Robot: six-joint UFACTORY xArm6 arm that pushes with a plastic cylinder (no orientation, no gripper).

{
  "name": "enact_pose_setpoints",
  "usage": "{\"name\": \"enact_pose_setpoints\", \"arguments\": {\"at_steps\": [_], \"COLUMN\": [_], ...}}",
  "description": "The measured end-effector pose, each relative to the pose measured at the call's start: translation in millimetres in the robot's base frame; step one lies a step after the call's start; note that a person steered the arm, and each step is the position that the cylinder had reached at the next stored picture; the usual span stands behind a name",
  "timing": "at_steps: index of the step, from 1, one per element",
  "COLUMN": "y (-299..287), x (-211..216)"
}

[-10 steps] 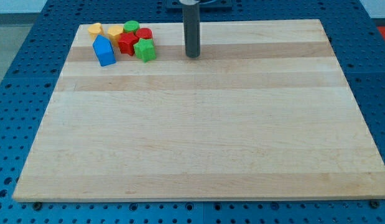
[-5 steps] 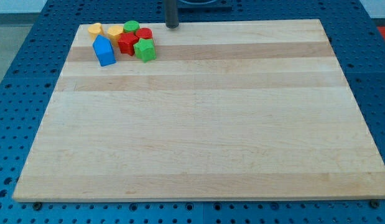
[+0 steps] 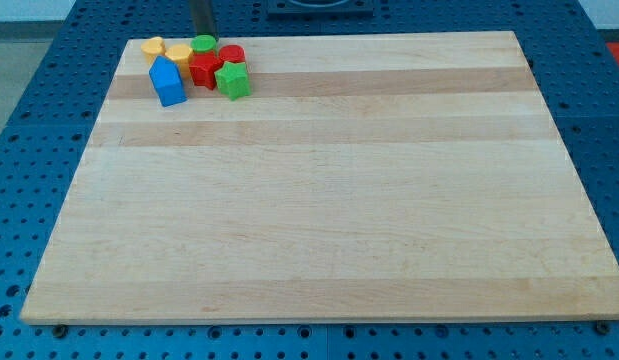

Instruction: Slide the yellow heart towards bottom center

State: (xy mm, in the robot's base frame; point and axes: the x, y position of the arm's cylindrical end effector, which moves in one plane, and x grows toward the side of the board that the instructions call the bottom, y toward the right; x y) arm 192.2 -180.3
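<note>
Tip [image 3: 203,34] bare, grasping nothing, above green cylinder [image 3: 204,44]; shift left behind yellow heart [image 3: 181,53], push down, avoiding blue block [image 3: 168,82]

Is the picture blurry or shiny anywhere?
Camera view: evenly lit, no glare on the wooden board; blocks like the blue block look sharp with faint shadows; only my tip, at the view's top above the green round block, looks slightly soft.
</note>
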Motion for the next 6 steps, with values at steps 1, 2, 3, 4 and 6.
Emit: {"name": "enact_pose_setpoints", "arguments": {"at_steps": [1,2,3,4,6], "y": [-13.2,-27.7,-43.6,-59.5,-60.3], "x": [-0.1,-0.4,-0.9,-1.2,2.9]}}
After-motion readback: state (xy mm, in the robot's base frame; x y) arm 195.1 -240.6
